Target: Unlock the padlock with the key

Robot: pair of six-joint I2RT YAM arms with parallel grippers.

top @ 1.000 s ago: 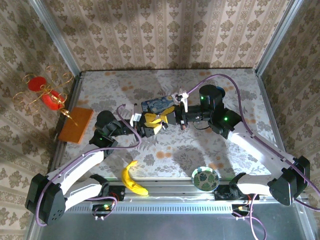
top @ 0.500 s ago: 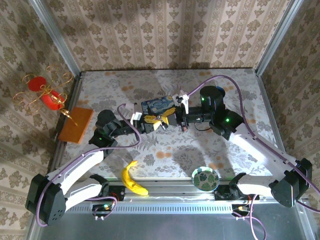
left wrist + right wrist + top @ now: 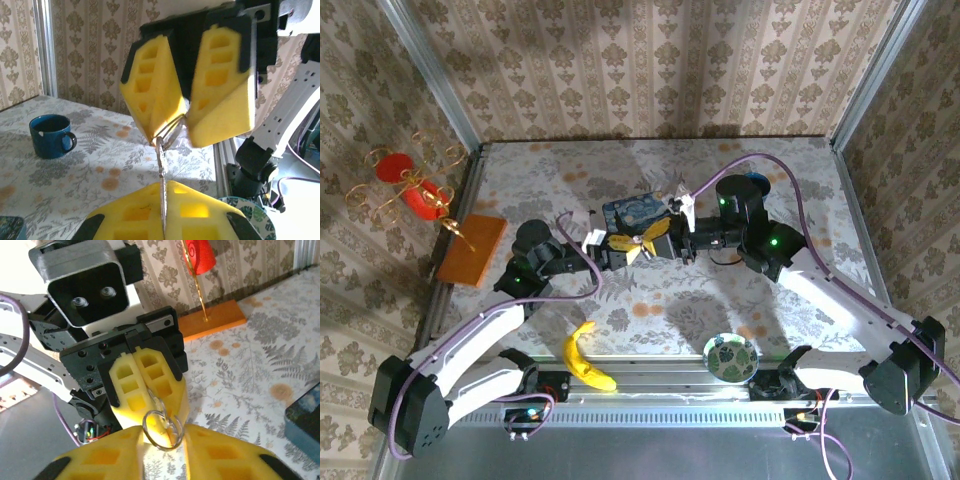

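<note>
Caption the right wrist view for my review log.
Left claw and right claw meet tip to tip above the table, a metal key ring between them.

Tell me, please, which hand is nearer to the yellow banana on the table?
Left. The left hand hangs beyond the yellow banana, slightly right; the right hand meets it from farther right.

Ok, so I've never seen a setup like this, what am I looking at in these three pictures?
Two robot arms are bolted to a table. One picture looks down from above; the other two come from cameras on the wrists. The yellow foam blocks are gripper fingers. The left gripper pinches a thin metal piece, the right gripper a metal ring; too small to tell key from padlock. On it sit a blue tin, a banana, a patterned plate and a blue mug.
</note>
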